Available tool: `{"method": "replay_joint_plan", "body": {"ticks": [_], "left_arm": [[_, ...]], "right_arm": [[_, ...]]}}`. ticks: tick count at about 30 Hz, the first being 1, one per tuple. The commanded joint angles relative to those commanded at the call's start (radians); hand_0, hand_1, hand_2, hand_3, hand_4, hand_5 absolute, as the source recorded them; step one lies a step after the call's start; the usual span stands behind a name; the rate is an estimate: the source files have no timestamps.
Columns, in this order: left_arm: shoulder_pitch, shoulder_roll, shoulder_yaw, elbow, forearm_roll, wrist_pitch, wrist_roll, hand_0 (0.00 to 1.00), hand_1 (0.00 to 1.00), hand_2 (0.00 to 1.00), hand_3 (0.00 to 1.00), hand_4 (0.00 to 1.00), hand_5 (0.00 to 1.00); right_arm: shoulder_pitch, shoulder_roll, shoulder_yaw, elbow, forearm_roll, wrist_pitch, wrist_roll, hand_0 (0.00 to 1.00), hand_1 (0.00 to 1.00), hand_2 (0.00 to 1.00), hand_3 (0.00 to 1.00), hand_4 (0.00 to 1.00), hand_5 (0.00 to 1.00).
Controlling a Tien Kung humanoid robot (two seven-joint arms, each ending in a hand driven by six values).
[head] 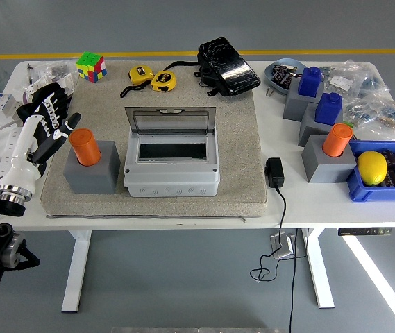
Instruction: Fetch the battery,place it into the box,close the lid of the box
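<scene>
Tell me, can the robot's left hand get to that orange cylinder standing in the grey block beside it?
Probably yes. The left hand hovers just left of the orange cylinder, fingers open, and nothing lies between them. The cylinder stands upright, proud of its grey block.

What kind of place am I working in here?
Probably a workshop or robot test lab: a grey painted floor with a yellow line, tape measures and an open grey box on a white table. The left hand hovers beside an orange cylinder.

Orange battery [85, 147], grey box [171, 170], multicoloured cube [91, 66], yellow lemon [372, 167], blue bin [381, 191].
</scene>
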Motion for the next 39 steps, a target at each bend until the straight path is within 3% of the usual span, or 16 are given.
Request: {"method": "replay_joint_plan", "body": {"ticks": [10, 16, 23, 24, 29, 30, 39], "left_arm": [[-0.021, -0.015, 0.006, 0.060, 0.015, 0.037, -0.019, 0.878, 0.987, 0.998, 0.998, 0.998, 0.261], [-0.019, -0.018, 0.020, 0.052, 0.008, 0.035, -0.016, 0.849, 0.968, 0.992, 0.998, 0.998, 0.240], [-0.010, -0.042, 0.034, 0.057, -0.002, 0.038, -0.024, 0.849, 0.966, 0.987, 0.995, 0.998, 0.241], [-0.009, -0.044, 0.035, 0.058, -0.004, 0.038, -0.025, 0.837, 0.939, 0.942, 0.970, 0.998, 0.260], [-0.010, -0.055, 0.037, 0.080, -0.014, 0.042, -0.030, 0.837, 0.939, 0.942, 0.970, 0.998, 0.260], [-0.011, -0.055, 0.038, 0.082, -0.015, 0.042, -0.030, 0.846, 0.922, 0.900, 0.896, 0.998, 0.279], [-0.007, -0.066, 0.050, 0.102, -0.023, 0.040, -0.031, 0.844, 0.912, 0.863, 0.868, 0.998, 0.291]], "right_arm": [[0.004, 0.000, 0.013, 0.000, -0.008, 0.001, -0.002, 0.822, 0.775, 0.760, 0.801, 0.998, 0.998], [0.005, 0.000, 0.016, 0.000, -0.012, 0.001, -0.005, 0.822, 0.774, 0.759, 0.800, 0.998, 0.998], [0.006, -0.002, 0.018, 0.000, -0.011, 0.000, -0.006, 0.820, 0.774, 0.757, 0.800, 0.998, 0.998], [0.006, -0.002, 0.018, 0.000, -0.011, 0.000, -0.006, 0.820, 0.774, 0.757, 0.798, 0.998, 0.998], [0.009, -0.001, 0.019, 0.000, -0.012, -0.001, -0.007, 0.820, 0.774, 0.757, 0.798, 0.998, 0.998], [0.009, -0.001, 0.020, 0.000, -0.012, -0.001, -0.008, 0.819, 0.772, 0.754, 0.797, 0.998, 0.998], [0.009, -0.004, 0.022, 0.000, -0.016, -0.003, -0.011, 0.817, 0.771, 0.754, 0.797, 0.998, 0.998]]}}
